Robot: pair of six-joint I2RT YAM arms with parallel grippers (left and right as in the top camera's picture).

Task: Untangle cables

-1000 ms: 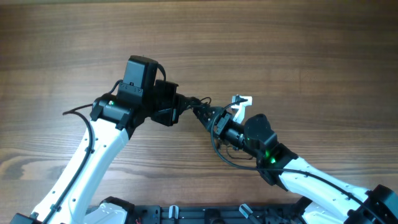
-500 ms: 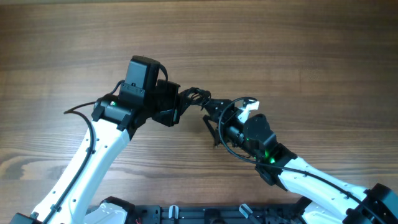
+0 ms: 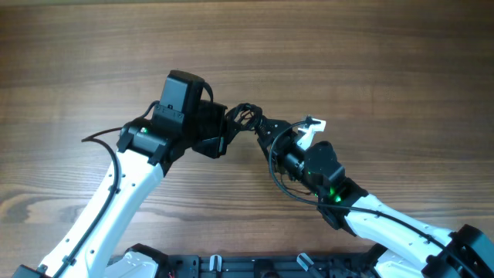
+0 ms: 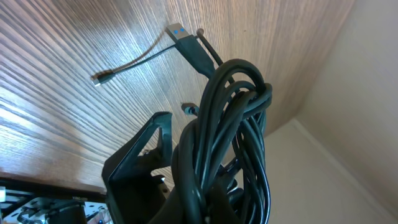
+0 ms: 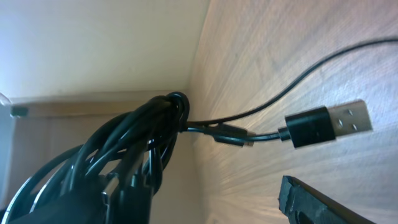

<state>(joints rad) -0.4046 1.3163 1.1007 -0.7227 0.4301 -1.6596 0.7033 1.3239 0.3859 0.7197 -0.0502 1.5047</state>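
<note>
The cables [image 3: 244, 115] are a bunch of thin black loops hanging above the wooden table between the two arms. My left gripper [image 3: 231, 128] is shut on the bunch. In the left wrist view the cables [image 4: 231, 127] fill the jaws of my left gripper [image 4: 202, 190], and a blue-tipped USB plug [image 4: 184, 37] and a small plug [image 4: 99, 79] trail out. My right gripper [image 3: 265, 133] is open right beside the bunch. In the right wrist view the cables [image 5: 134, 146] lie against one side of my right gripper [image 5: 217, 208]. The other finger [image 5: 323, 202] stands far apart, below a USB plug [image 5: 326, 124].
The wooden table [image 3: 386, 62] stretches around both arms. The right arm's own thicker black wire [image 3: 287, 189] loops beside its wrist. A white clip [image 3: 310, 127] sits on the right wrist. A black rail [image 3: 231, 266] runs along the near edge.
My right gripper has opened wider and moved slightly forward beside the cable bunch. The left arm has shifted slightly right, still holding the bunch.
</note>
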